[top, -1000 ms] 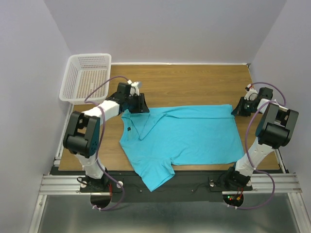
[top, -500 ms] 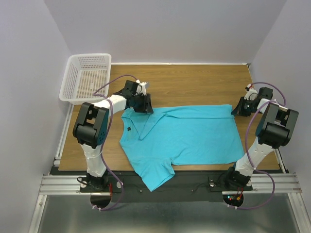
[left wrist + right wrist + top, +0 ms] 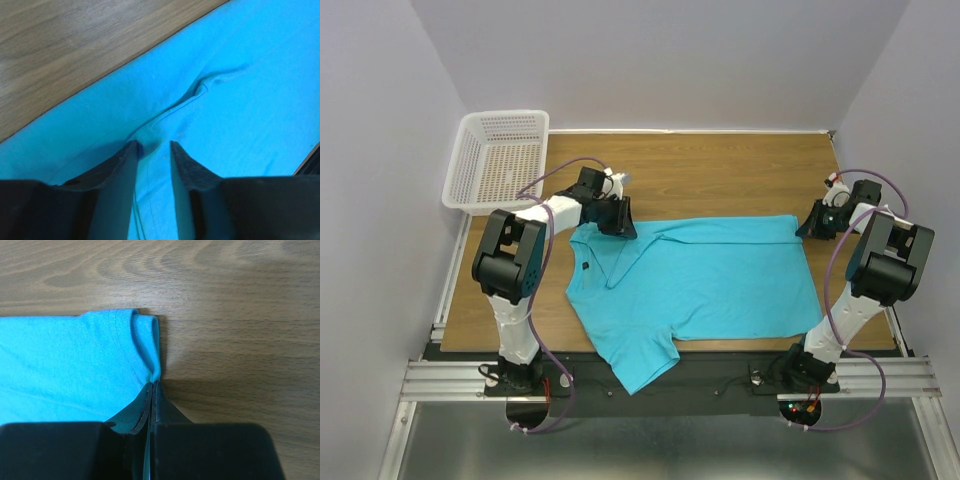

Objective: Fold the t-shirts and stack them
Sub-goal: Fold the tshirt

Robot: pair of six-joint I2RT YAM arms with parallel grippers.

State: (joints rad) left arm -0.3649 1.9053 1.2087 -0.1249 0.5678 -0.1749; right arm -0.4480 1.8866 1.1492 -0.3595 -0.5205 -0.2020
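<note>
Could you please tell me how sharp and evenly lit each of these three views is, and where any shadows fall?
Top external: even light, sharp, no glare, only soft shadows on the table. Left wrist: the t-shirt is crisp, while the dark jaws up close look soft. Right wrist: wood grain and hem stitching are sharp, with a shadow beside the hem.

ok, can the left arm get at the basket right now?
Probably yes: the basket sits near the left gripper, only bare table between. Its jaws straddle a fold of the t-shirt, not yet shut.
</note>
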